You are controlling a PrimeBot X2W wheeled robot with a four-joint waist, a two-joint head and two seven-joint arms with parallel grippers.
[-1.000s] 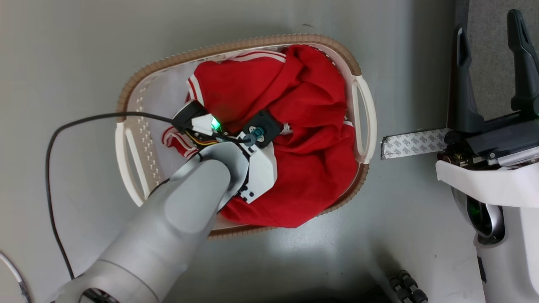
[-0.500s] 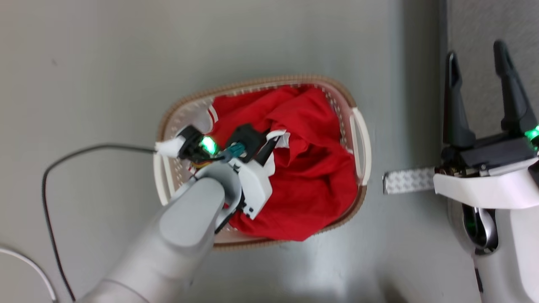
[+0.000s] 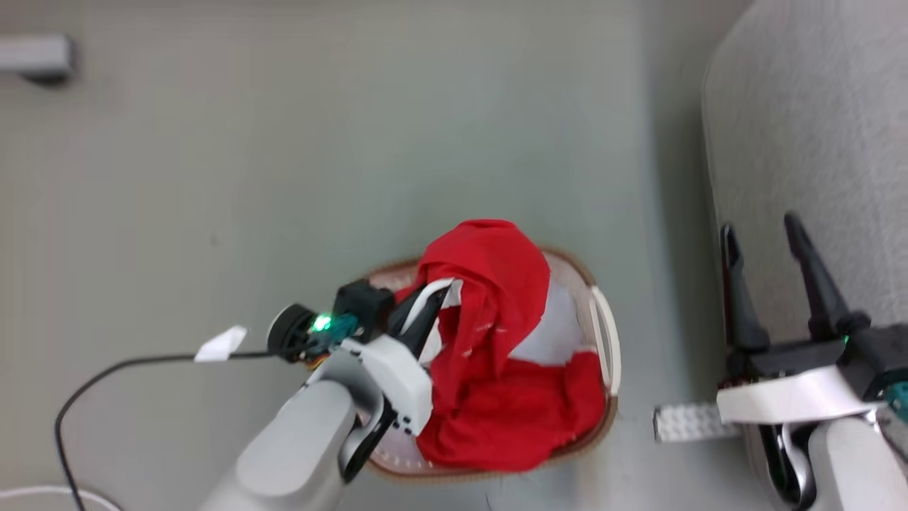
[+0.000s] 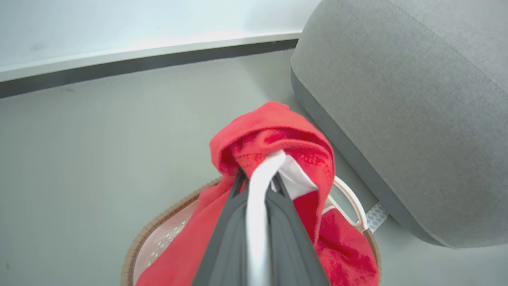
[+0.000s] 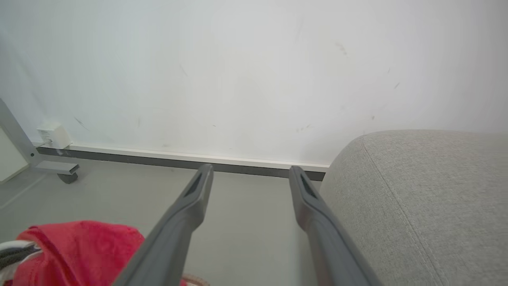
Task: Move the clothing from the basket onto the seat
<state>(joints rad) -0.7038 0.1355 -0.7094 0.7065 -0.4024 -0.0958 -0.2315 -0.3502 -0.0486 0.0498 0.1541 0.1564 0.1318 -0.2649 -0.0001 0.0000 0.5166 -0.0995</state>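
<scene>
The red clothing (image 3: 496, 312) with white trim hangs lifted above the cream basket (image 3: 606, 341), its lower folds still inside. My left gripper (image 3: 433, 301) is shut on a bunched fold of that clothing (image 4: 274, 139), white trim caught between the dark fingers (image 4: 234, 222). The basket rim (image 4: 158, 222) shows below the fabric. The grey seat (image 3: 809, 142) rises at the right of the basket. My right gripper (image 3: 762, 234) stands open beside the seat's arm (image 5: 416, 190), nothing between its fingers (image 5: 190, 202). A bit of the red clothing (image 5: 79, 246) shows at the lower left of the right wrist view.
A black cable (image 3: 106, 372) with a white tag (image 3: 220, 344) trails from my left wrist over the grey floor. A patterned strip (image 3: 684, 422) lies on the floor between basket and seat. A wall with a dark baseboard (image 5: 158, 161) and a caster foot (image 5: 59, 171) stand beyond.
My left gripper has risen out of the basket, drawing the red clothing up with it. The head camera has lifted and tilted, so the basket looks smaller and lower. The right gripper stays open.
</scene>
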